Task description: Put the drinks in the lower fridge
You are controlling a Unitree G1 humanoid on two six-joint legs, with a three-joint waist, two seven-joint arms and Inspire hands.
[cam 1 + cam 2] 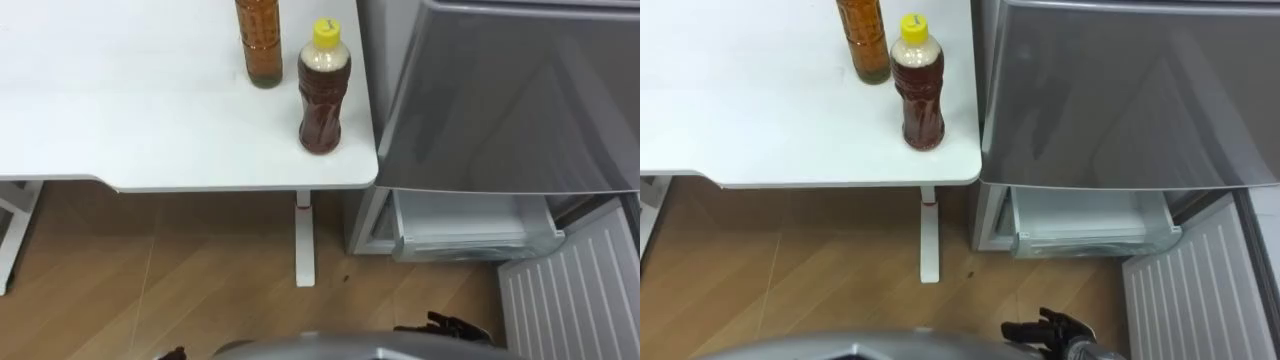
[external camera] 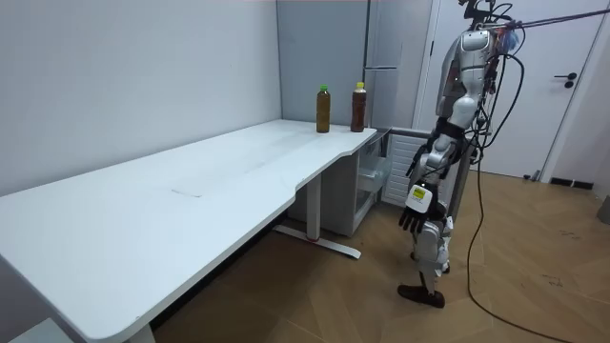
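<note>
Two bottles, the yellow-capped bottle (image 1: 324, 90) and the amber bottle (image 1: 260, 45), are being borne upright on one white table (image 1: 120, 120) beside one fridge (image 1: 500, 90). The left hand (image 2: 413, 217) and right hand (image 1: 1050, 328) are being held slack-fingered, empty.

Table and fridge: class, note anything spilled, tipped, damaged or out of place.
Nothing stands out: the yellow-capped bottle and second bottle stand upright at the corner of the table, unspilled; the lower fridge door is open.

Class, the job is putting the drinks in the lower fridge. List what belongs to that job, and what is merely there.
Belongs to the job: yellow-capped bottle, second bottle, lower fridge drawer, open lower door.

Merely there: table, upper fridge door, room door.
</note>
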